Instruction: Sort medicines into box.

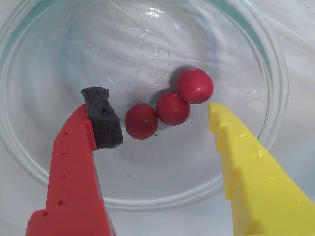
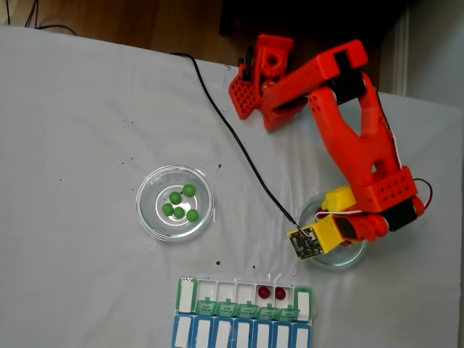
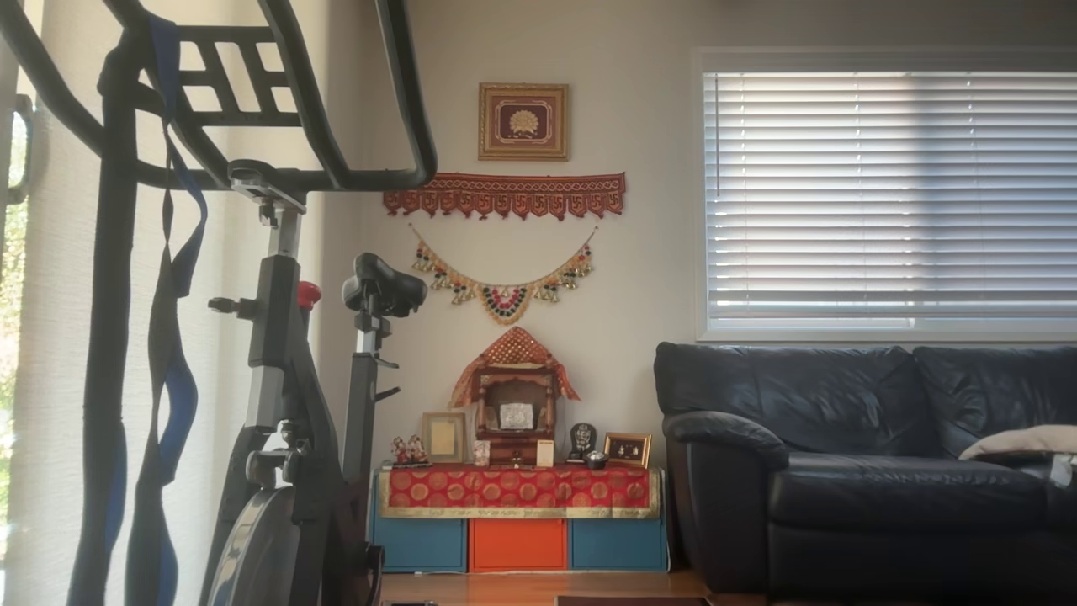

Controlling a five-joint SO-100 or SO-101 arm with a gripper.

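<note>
My gripper [image 1: 162,110] hangs spread wide over a clear glass dish [image 1: 44,162], its red plastic finger [image 1: 74,162] tipped with dark foam and its yellow one [image 1: 251,172] ridged. Three glossy dark red balls [image 1: 172,108] lie in a row between my fingertips, untouched. In the fixed view, two more red balls [image 2: 272,293] sit in the green-lidded box [image 2: 243,291].

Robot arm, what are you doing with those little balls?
The arm holds its open tool over a glass dish with three red balls in it, none gripped. Two red balls already lie in the green-lidded pill box. Five green balls wait in the other dish.
</note>
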